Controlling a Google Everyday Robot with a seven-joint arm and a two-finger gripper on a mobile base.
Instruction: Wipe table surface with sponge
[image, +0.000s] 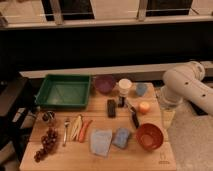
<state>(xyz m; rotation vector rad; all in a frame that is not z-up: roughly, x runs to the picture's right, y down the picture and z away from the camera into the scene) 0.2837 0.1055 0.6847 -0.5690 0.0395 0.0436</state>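
Observation:
The table surface (150, 162) is a light-brown wooden top crowded with items. The sponge (121, 137), a small thick mid-blue block, lies near the front edge between a flat pale blue-grey cloth (101, 142) and an orange bowl (149, 136). Nothing touches the sponge. My white arm (186, 86) bends in from the right, beyond the table's right edge. The gripper itself cannot be made out at the arm's lower end, and it holds none of the things on the table.
At the back stand a green tray (64, 91), a purple bowl (104, 83), a white cup (124, 86) and a small blue bowl (141, 89). Black objects (111, 107) lie mid-table. Grapes (46, 145), a fork (66, 131) and a carrot (84, 130) lie front left.

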